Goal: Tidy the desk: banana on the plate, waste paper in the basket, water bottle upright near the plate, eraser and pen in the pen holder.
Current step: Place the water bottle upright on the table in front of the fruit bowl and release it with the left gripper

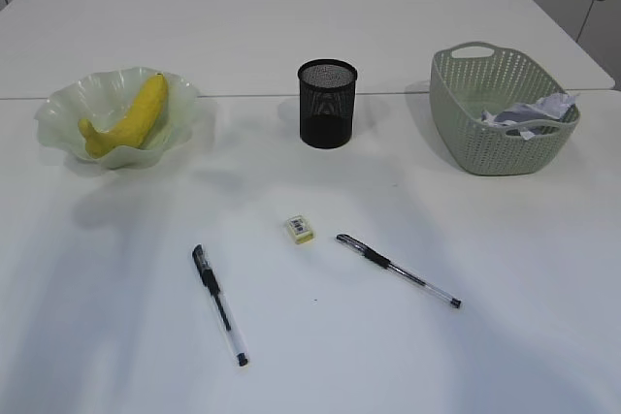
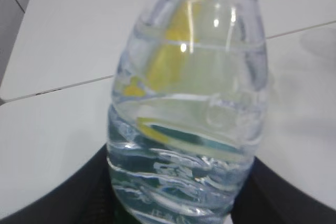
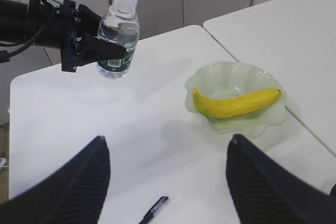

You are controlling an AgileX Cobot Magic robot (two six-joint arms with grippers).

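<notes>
My left gripper (image 2: 178, 195) is shut on a clear water bottle (image 2: 184, 103). In the right wrist view it (image 3: 107, 51) holds the bottle (image 3: 118, 35) upright in the air, white cap up, to the left of the plate. The banana (image 1: 131, 115) lies on the pale green wavy plate (image 1: 58, 118). Waste paper (image 1: 534, 111) lies in the green basket (image 1: 456, 133). A yellow eraser (image 1: 300, 229) and two pens (image 1: 219, 303) (image 1: 398, 270) lie on the table in front of the black mesh pen holder (image 1: 327, 104). My right gripper (image 3: 168, 140) is open and empty above the table. Neither gripper shows in the exterior view.
The table is two white tops with a seam (image 1: 243, 96) running behind the plate and holder. The right wrist view shows the table's far edge (image 3: 31, 74) near the left arm and one pen's tip (image 3: 153, 210) below my right jaws.
</notes>
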